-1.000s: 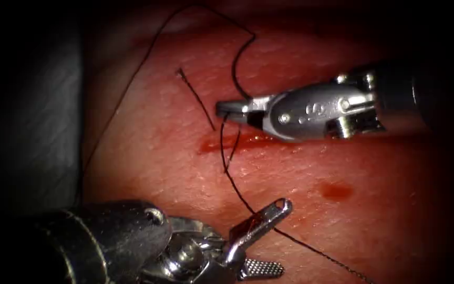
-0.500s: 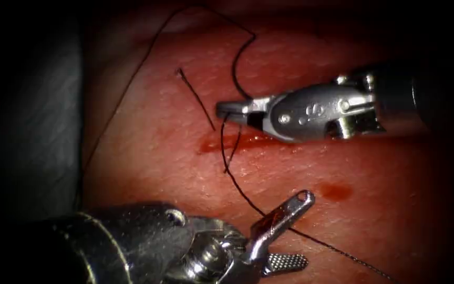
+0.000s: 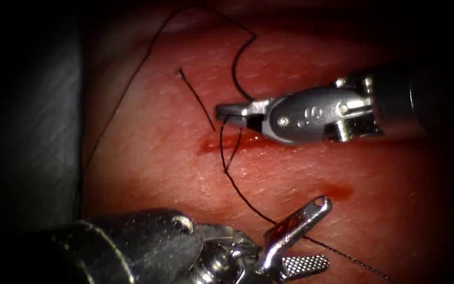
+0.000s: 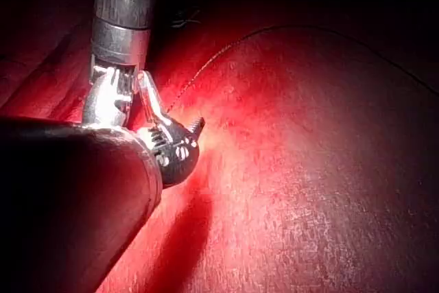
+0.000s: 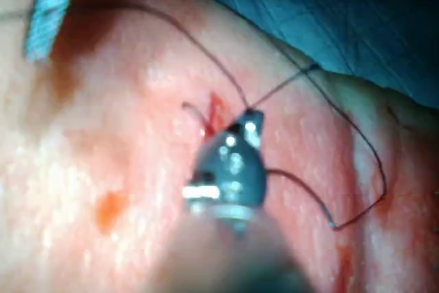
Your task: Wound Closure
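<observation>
Black thread point(image 3: 230, 173) pinched in the right tool point(image 3: 226, 111); left tool point(image 3: 303, 236) gapes (holding nothing).

left tool point(image 3: 298, 236): glossy metal, ridged inner face | tissue point(image 3: 148, 158): moist, finely textured | thread point(image 3: 227, 168): dark, matt

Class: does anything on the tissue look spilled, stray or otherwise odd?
Red fluid smears the cut, with a separate spot to its right. A loose thread tail lies on the tissue. The right end effector is shut on the thread; the left end effector, open, holds nothing.
</observation>
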`<state>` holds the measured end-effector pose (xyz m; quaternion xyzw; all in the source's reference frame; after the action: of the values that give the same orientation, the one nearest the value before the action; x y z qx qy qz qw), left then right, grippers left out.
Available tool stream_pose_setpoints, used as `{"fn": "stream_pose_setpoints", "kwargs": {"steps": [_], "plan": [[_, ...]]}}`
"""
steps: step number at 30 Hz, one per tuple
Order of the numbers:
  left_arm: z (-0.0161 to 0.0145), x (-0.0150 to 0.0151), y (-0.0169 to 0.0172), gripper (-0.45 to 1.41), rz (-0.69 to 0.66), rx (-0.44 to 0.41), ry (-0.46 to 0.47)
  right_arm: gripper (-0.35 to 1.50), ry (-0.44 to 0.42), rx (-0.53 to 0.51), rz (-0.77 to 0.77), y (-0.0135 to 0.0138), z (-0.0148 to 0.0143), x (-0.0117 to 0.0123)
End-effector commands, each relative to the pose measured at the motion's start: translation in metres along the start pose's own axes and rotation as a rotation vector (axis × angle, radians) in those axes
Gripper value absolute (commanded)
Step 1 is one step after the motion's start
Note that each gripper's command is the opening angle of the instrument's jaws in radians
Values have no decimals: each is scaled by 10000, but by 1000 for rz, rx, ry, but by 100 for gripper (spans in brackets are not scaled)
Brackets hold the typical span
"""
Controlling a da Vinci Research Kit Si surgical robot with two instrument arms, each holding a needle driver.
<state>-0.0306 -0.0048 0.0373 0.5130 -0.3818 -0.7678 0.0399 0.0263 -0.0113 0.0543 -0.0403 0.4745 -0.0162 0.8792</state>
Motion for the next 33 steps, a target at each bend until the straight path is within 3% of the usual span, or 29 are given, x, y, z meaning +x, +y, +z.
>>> {"fn": "stream_pose_setpoints", "kwargs": {"steps": [1,3,4,5,7,15,23,33], "plan": [[7,-2,8,71,-1,-1,-1,-35,2,2,1,-8,7,0],[9,-2,9,57,0,3,-2,-35,2,2,1,-9,7,0],[10,-2,9,42,0,3,0,-35,2,2,1,-9,7,0],[10,-2,9,22,0,5,9,-35,2,2,1,-9,7,1],[11,0,9,-45,-5,6,41,-35,2,2,1,-10,7,1],[9,3,8,-45,-36,5,80,-35,2,2,6,-10,7,1],[-12,-3,4,-45,-31,-61,129,-35,31,-1,18,-13,-7,-1],[-61,-43,-4,-45,-20,-109,20,-35,125,-8,61,-20,-39,18]]}}
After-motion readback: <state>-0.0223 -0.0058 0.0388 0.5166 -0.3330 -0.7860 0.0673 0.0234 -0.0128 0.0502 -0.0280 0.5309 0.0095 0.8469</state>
